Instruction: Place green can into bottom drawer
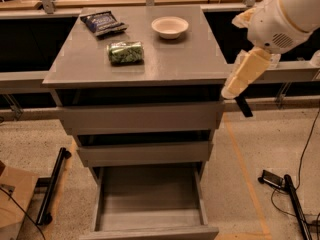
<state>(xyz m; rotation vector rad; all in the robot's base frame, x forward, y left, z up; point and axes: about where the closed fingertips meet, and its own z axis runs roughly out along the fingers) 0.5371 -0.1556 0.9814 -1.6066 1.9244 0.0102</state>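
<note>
The mottled green-and-white drink can (125,52) lies ungrasped on the grey table (190,59). Beneath the table, the deep grey bottom drawer (150,196) already stands open. The white gripper (243,106) hangs off the table's right edge; I cannot tell whether it is open or closed. Grasp, carry and release are all still to do.

No legible text on green can (125,53) or chip bag (103,22), gripper (243,105) beside cabinet's (165,64) right edge

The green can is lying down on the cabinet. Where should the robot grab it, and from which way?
Probably round the middle of the green can, coming straight down from above. It lies on its side on the cabinet top, ends pointing left and right, so a squeeze front-to-back across its round body should fit. The gripper hangs beside the cabinet's right edge.
</note>
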